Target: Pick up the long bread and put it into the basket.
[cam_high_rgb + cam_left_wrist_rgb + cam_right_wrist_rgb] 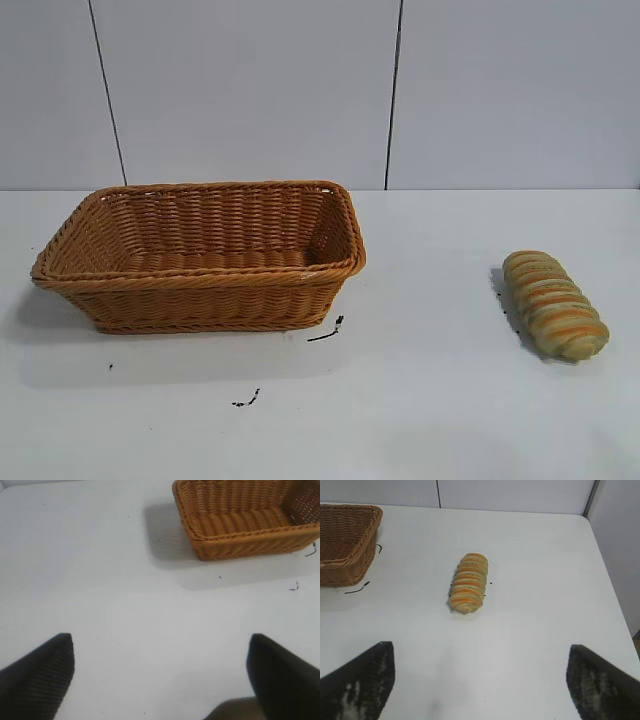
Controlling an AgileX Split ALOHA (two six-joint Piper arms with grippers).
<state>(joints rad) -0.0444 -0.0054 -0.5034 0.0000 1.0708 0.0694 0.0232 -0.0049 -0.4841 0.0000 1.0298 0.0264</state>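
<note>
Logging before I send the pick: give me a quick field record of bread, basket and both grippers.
long bread: lying on the table, right of the basket, untouched
basket: upright, nothing visible inside it
left gripper: open, above bare table, basket ahead
right gripper: open, short of the bread, holding nothing
task: not started

A lab-style test bench is indicated. A plain white table (420,400) is backed by pale grey wall panels (250,90) divided by dark vertical seams across the top of the exterior frame. Small black scuff marks (326,332) are seen on the tabletop, lower centre. No household furnishing is shown.
</note>
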